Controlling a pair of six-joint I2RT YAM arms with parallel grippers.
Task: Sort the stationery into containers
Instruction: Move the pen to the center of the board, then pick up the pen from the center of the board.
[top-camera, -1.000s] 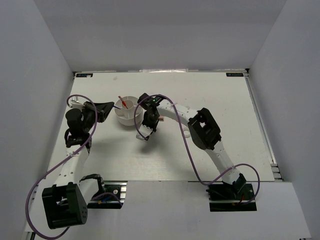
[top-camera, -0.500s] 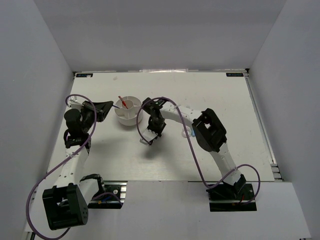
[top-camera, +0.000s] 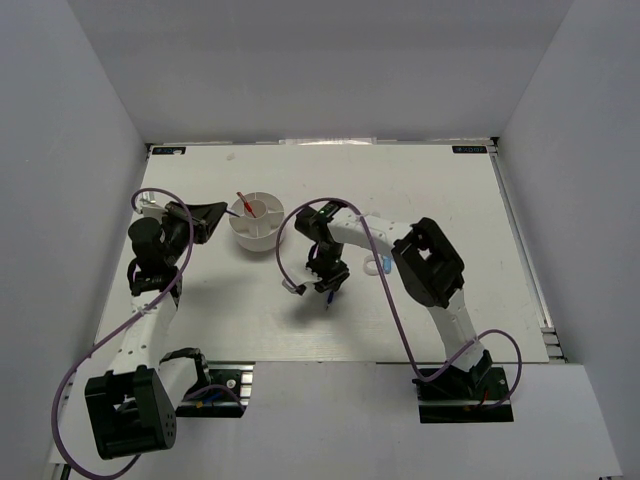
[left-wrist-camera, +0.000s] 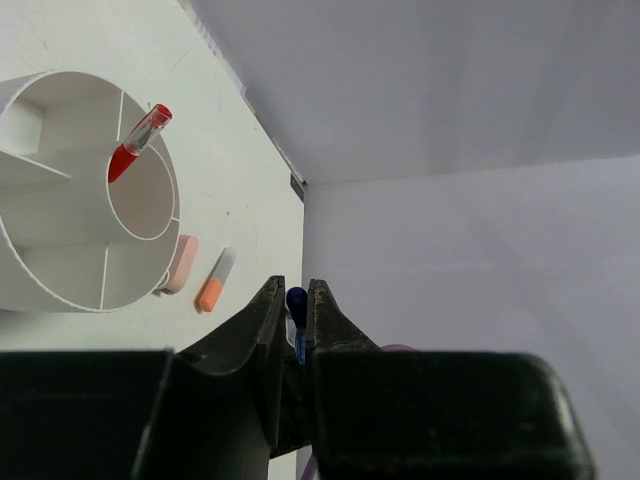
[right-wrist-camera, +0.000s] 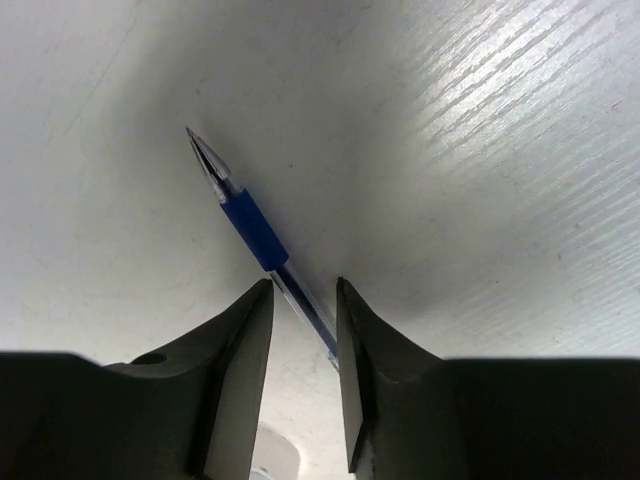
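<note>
The round white tub (top-camera: 256, 224) stands left of centre, with the red pen (top-camera: 244, 202) leaning in its hub. It also shows in the left wrist view (left-wrist-camera: 60, 215), with the red pen (left-wrist-camera: 138, 145). My left gripper (top-camera: 213, 217) hovers just left of the tub, shut (left-wrist-camera: 292, 288) on a thin blue pen (left-wrist-camera: 296, 299). My right gripper (top-camera: 328, 284) is low over the table right of and nearer than the tub. Its jaws (right-wrist-camera: 303, 287) are open and straddle another thin blue pen (right-wrist-camera: 252, 222), which lies on the table.
An orange-white stick (left-wrist-camera: 215, 280) and a pinkish-tan clip (left-wrist-camera: 181, 264) lie right of the tub. A white ring (top-camera: 371, 266) and a light-blue eraser (top-camera: 386, 268) lie right of my right gripper. White walls enclose the table.
My right arm swung from beside the tub toward the right and the near side, and now sits over the blue pen. The left arm has not moved.
</note>
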